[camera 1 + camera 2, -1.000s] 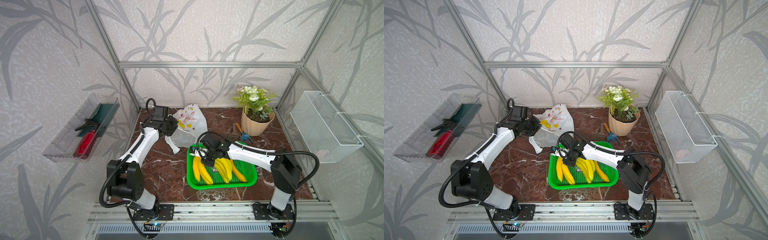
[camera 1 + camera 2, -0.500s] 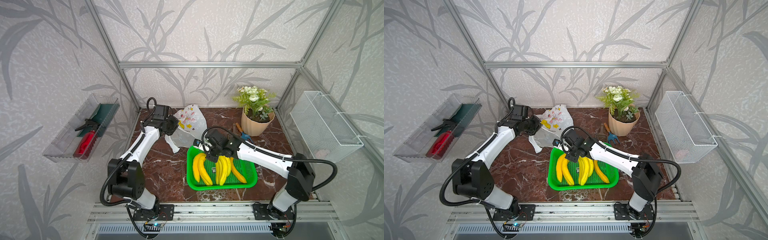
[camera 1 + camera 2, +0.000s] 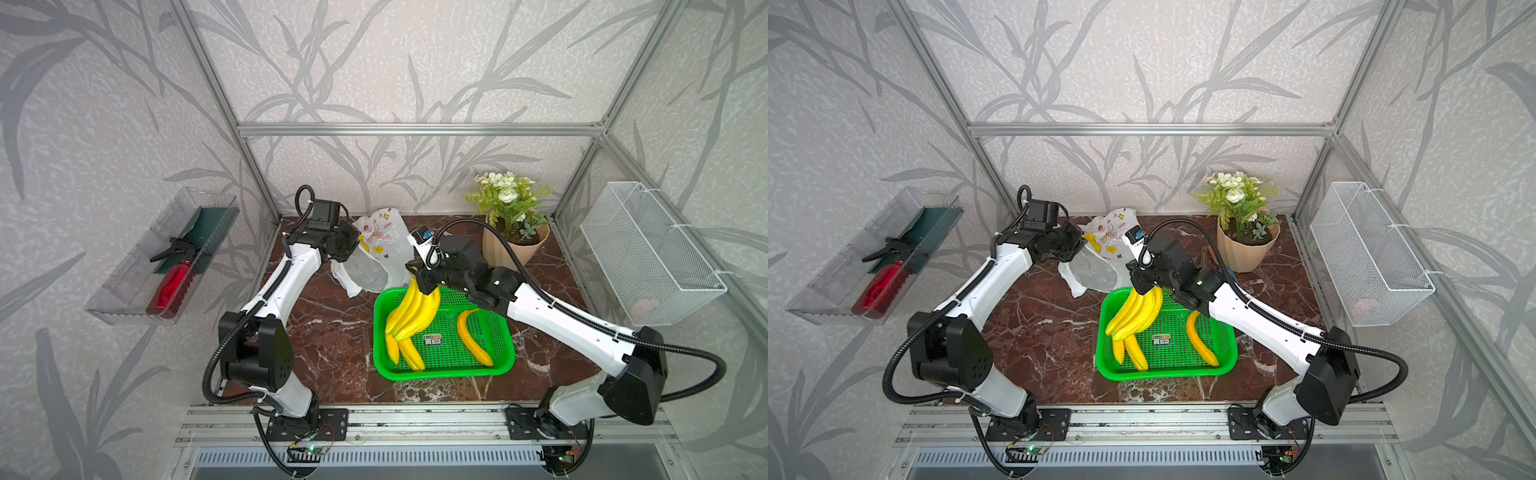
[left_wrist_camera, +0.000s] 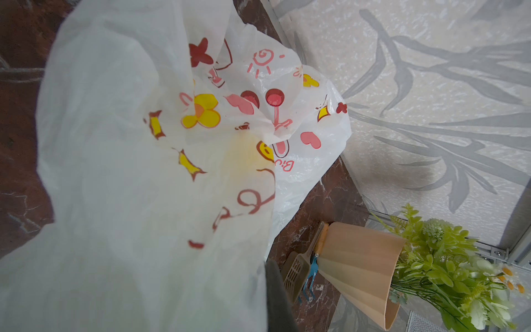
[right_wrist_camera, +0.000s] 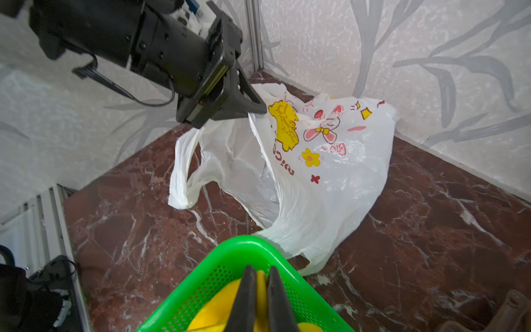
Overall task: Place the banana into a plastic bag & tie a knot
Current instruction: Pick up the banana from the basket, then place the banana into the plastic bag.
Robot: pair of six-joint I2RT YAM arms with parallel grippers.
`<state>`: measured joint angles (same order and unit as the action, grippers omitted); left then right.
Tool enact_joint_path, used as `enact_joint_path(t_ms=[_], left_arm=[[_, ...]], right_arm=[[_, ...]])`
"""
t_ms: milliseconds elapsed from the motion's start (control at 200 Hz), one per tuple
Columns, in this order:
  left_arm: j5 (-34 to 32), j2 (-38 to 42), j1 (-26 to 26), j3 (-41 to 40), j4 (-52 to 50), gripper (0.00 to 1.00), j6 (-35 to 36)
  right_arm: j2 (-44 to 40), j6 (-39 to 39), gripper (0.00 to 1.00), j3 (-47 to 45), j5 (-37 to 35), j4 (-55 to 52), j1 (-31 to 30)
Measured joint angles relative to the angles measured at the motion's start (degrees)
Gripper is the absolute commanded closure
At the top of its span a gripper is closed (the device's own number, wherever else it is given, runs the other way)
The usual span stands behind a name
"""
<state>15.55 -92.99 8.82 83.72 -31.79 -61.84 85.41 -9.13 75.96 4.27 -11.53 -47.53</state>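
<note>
Banana bunch [image 3: 413, 311] hangs from R pincer [image 3: 415, 277]; L pincer [image 5: 257, 110] pinches bag [image 5: 330, 178].

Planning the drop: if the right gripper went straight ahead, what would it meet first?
Probably the plastic bag, just past the green basket's rim; depth is unclear.

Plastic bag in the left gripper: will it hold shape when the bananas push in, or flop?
Probably floppy: the plastic bag sags in wrinkled folds below the left gripper, one handle loop drooping to the table. Likely light, being thin and translucent. The banana bunch may push it along rather than enter.
</note>
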Motion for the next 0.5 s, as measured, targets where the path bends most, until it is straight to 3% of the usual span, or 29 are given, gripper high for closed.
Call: enact_joint_path(t_ms=[500], left_arm=[[2.36, -4.72, 1.01, 11.87, -5.11, 1.0, 2.25]], right_arm=[[18.34, -18.75, 1.0, 6.95, 15.87, 13.84, -0.26]])
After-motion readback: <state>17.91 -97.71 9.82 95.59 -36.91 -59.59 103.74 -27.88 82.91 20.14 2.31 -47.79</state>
